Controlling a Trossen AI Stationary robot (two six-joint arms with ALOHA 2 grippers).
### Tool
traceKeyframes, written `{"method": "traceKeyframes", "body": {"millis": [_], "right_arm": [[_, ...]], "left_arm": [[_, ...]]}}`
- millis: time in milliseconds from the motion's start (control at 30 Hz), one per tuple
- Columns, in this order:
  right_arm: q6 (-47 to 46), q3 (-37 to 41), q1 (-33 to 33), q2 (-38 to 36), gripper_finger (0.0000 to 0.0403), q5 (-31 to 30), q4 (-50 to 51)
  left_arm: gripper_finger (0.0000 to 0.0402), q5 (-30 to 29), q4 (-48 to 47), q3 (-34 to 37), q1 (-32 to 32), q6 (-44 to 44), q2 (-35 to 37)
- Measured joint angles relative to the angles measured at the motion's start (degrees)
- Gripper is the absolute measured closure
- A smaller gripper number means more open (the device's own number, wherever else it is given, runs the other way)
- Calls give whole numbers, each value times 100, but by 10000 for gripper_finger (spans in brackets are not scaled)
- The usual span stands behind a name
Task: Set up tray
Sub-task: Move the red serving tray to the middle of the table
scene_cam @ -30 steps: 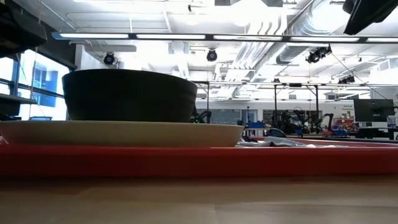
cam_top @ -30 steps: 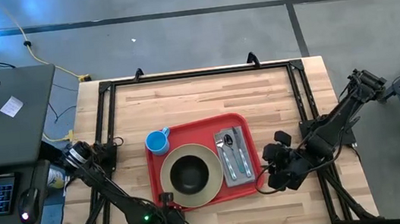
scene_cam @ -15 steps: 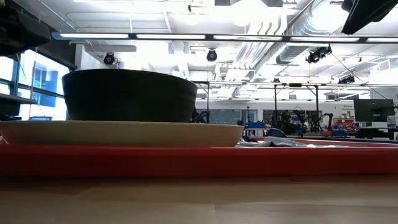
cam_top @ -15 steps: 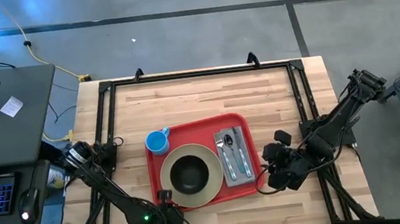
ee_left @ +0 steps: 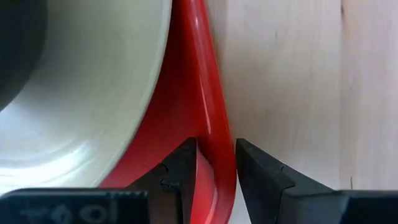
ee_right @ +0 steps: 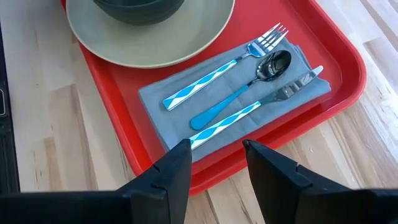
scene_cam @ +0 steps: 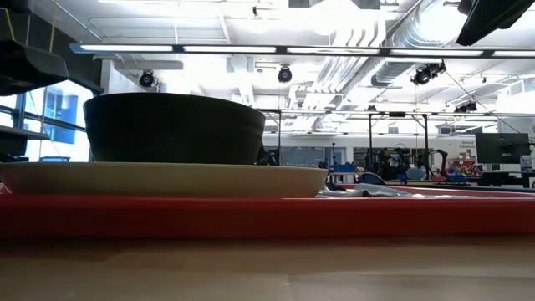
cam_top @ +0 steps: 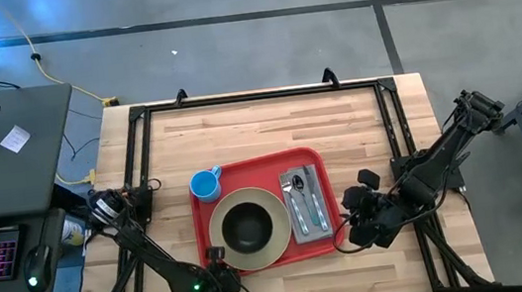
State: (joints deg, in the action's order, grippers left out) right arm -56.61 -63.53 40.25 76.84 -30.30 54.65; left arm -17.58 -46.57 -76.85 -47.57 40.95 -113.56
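**Tray rim sat right between the left jaws**

So the red tray (cam_top: 256, 171) lay on the near half of the table (cam_top: 268, 120), a bit left of centre, its long side running left to right. It was already loaded: a cream plate (cam_top: 248, 230) with a dark bowl (cam_top: 246, 228) on it, a grey napkin (cam_top: 307, 201) on the right with a fork (ee_right: 224, 65), spoon (ee_right: 245, 86) and knife (ee_right: 256, 108) on top. A blue cup (cam_top: 206, 185) sat at the far-left corner, over the rim as far as I could tell.

The bit that mattered: the left gripper (ee_left: 216, 167) was at the tray's near edge, close to the near-left corner, and the rim ran straight into the gap between its jaws. The jaws were a little apart, one on each side of the rim, not squeezing it as far as I could see. So closing them would probably grab the edge with no sideways shift.

The right gripper (ee_right: 215, 160) hovered just off the tray's right end, jaws apart, the napkin end lying ahead of them. The left arm looked better placed for any pull.
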Motion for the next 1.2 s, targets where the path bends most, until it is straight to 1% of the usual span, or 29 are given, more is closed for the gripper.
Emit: {"method": "traceKeyframes", "body": {"millis": [167, 267, 367, 433, 500, 667, 733, 1000, 1100, 1200], "right_arm": [[-5, 0, -2, 0, 258, 0, -4], [-7, 0, 0, 0, 258, -18, -4], [-11, 0, 0, 0, 258, -21, -4], [-20, 0, 0, 0, 258, -20, -4], [-32, 0, -1, 0, 258, -22, -5], [-34, 0, -1, 0, 258, -20, -4], [-34, 0, 0, 0, 258, -20, -4], [-36, 0, 0, 0, 258, -17, -7], [-34, 0, 0, 0, 258, -17, -4], [-34, 0, 0, 0, 258, -15, -5]], "left_arm": [[263, -40, -23, -1, 97, 22, -2], [285, 32, -32, -1, 191, 18, -2], [309, -55, -99, 1, 269, 26, -2], [318, -96, -117, 1, 282, 20, -2], [318, -111, -122, 1, 315, -17, -2], [287, -99, -176, 3, 337, -57, -6], [283, -88, -175, 3, 399, -60, -7], [316, -259, -448, 3, 704, -86, -7], [315, -258, -604, 3, 805, -100, -7], [302, -258, -770, 3, 861, -79, -7]]}}
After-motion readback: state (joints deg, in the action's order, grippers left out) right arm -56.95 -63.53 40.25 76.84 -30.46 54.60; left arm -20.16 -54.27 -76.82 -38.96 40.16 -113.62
